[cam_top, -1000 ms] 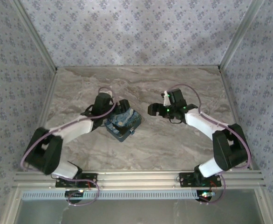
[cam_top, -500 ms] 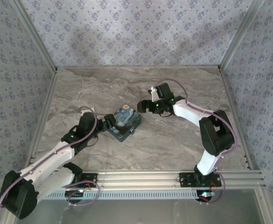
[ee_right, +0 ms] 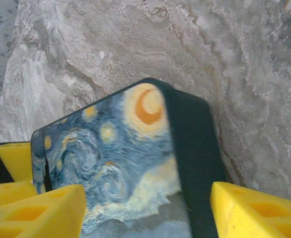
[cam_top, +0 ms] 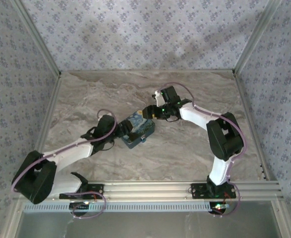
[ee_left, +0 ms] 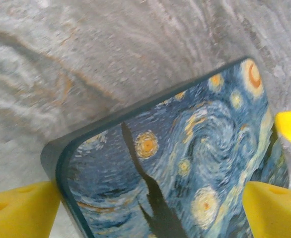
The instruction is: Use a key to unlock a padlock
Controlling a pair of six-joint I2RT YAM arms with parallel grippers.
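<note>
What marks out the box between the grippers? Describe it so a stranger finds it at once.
On the marble table, look mid-table where the left gripper and right gripper meet. The box lies between them, dark-sided with rounded corners. Its lid bears a swirling blue night sky with yellow stars and an orange crescent, unlike the grey stone around it.

The table has a smooth, stone-look top: grey marble veining with a dull sheen. The box bears a slightly glossy printed painting on its lid, and its dark sides are smooth and matt. The pads of the right pincer look like matt yellow moulded plastic. The frame rails are brushed metal.
</note>
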